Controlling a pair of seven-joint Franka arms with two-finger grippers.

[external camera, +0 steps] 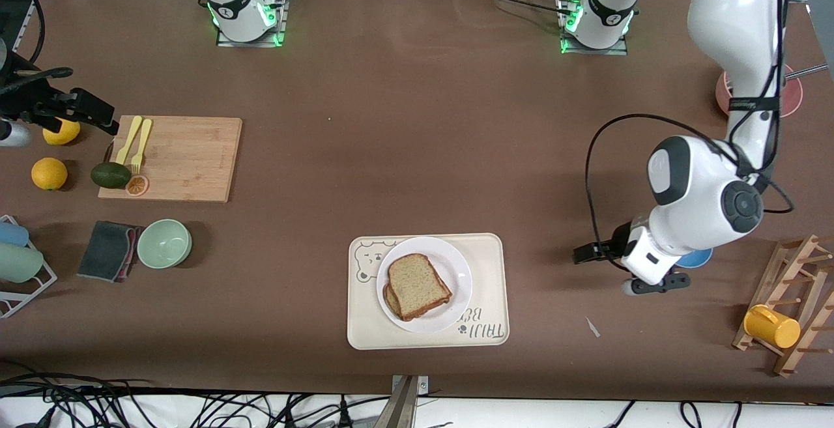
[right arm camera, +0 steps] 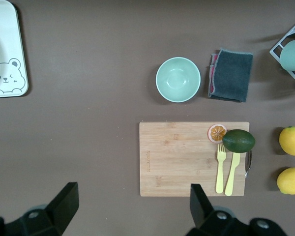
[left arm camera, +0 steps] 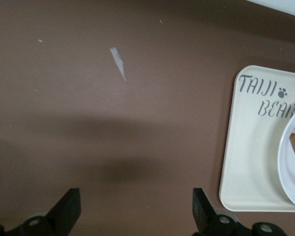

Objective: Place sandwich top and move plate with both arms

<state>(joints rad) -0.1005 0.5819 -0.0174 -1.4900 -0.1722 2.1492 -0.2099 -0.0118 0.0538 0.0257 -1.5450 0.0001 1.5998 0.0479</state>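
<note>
Desk: brown mat across the whole surface (external camera: pixel 417 128), both my arm bases glowing green along one edge, cables hanging off the edge nearest the front camera.
Tray: cream tray with the bear drawing (external camera: pixel 488 265), central, close to the front camera.
Plate: white plate (external camera: pixel 456 265) sits on that tray, toward its bear end.
Sandwich top: speckled brown-crusted slice (external camera: pixel 417 285) already lies on the plate, stacked a little askew over a second slice whose edge peeks out beneath — placing looks done.
Left hand: (external camera: pixel 596 252) over bare desk beside the tray, toward my left arm's end; fingers (left arm camera: pixel 69 209) spread wide, nothing between them.
Right hand: (external camera: pixel 91 112) over the fruit end of the desk by the cutting board (external camera: pixel 182 157), well apart from the tray; fingers (right arm camera: pixel 64 204) likewise released, empty.
Key relation: the plate lies between my two hands, left hand clearly the nearer — its wrist view already shows the tray corner and plate rim. The right arm has less than half of the desk to cross.
Judgement: remaining step is the two-arm plate move; each hand must reach a rim edge on its own arm's side, and the stacked slices could slide if the lift is uneven.
</note>
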